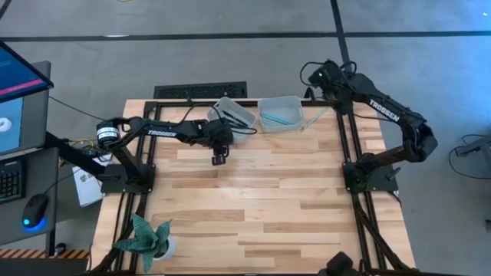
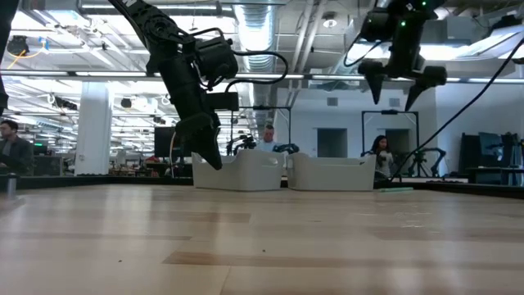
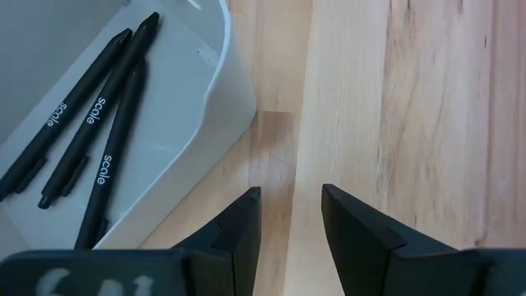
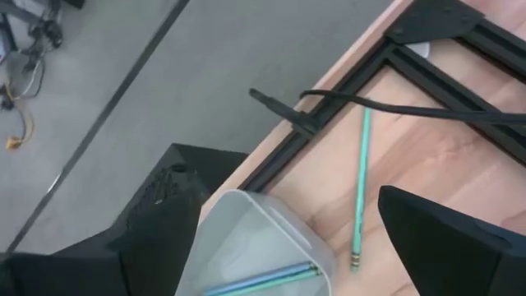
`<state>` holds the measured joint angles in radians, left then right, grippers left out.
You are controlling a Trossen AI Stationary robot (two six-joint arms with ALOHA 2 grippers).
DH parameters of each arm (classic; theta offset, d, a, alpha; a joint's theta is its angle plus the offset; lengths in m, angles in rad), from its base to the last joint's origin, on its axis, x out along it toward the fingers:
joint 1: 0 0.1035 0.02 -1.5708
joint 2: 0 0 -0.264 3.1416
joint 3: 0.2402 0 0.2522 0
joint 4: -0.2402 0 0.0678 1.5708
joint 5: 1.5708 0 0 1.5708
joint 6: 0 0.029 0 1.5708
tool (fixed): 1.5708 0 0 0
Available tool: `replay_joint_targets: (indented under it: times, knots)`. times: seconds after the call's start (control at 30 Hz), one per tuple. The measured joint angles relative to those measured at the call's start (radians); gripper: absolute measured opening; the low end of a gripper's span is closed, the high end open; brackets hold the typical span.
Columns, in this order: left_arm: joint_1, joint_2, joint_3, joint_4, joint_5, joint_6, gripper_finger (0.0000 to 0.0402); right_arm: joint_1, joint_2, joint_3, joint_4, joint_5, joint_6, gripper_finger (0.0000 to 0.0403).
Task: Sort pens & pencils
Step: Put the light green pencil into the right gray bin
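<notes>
Three black pens (image 3: 90,123) lie in the left white bin (image 1: 232,113) at the table's far side. The right white bin (image 1: 280,113) holds a blue pencil and a teal pencil (image 4: 255,279). Another teal pencil (image 4: 360,181) lies flat on the table just right of that bin (image 1: 313,119). My left gripper (image 3: 292,197) hangs open over bare wood in front of the left bin (image 1: 219,159), with nothing between its fingers. My right gripper (image 2: 401,88) is wide open, high above the far right corner (image 1: 314,77), over the loose teal pencil and clear of it.
A black frame rail (image 4: 271,160) and a cable (image 4: 394,105) run along the far edge beside the loose pencil. A potted plant (image 1: 149,238) stands at the near left corner. The wide wooden tabletop (image 1: 253,207) spreads in front of the bins. People sit in the room behind.
</notes>
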<state>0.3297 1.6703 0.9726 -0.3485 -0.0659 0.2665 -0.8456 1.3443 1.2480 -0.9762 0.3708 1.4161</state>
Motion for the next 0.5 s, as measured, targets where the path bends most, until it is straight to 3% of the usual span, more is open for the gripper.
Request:
replay_joint_targets:
  times: [0.27, 0.5]
  knots:
    - [0.0, 0.0, 0.0, -0.001, 0.006, -0.038, 0.0122, -0.014, 0.077, -0.04, -0.007, -0.025, 0.009, 0.0393]
    - [0.0, 0.0, 0.0, -0.002, 0.009, -0.035, 0.0122, -0.009, 0.206, -0.042, -0.01, -0.033, 0.121, 0.0396]
